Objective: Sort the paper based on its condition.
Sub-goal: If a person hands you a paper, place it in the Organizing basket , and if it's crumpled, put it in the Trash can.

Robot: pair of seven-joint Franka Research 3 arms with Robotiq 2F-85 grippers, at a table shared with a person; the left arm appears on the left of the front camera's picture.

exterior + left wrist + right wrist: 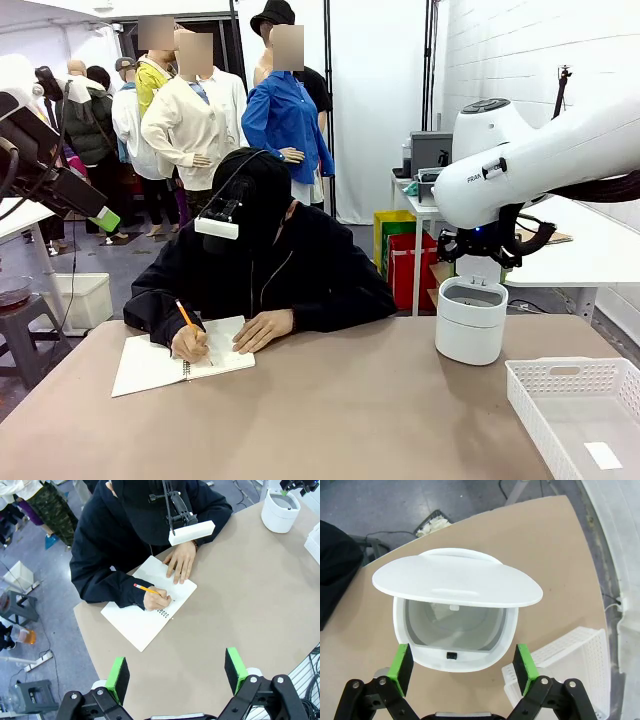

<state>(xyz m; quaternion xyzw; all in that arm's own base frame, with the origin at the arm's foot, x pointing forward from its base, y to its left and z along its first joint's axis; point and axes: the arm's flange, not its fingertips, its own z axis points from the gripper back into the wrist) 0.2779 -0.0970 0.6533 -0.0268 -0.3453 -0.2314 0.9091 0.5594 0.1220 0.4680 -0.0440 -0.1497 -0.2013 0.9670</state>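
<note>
Where the paper wad lies I cannot tell; it may be inside the white bin (455, 657), whose lid (455, 582) is raised. The right pincer (462, 667) hangs just above the rim, fingers apart and empty. The left pincer (177, 672) is likewise apart. A careless descent could snag the lid and tip the bin.

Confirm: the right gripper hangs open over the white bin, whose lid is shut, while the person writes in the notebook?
The lid is wrong: it stands open, as the right wrist view shows. The right gripper does hang open over the white bin while the person writes in the notebook.
</note>
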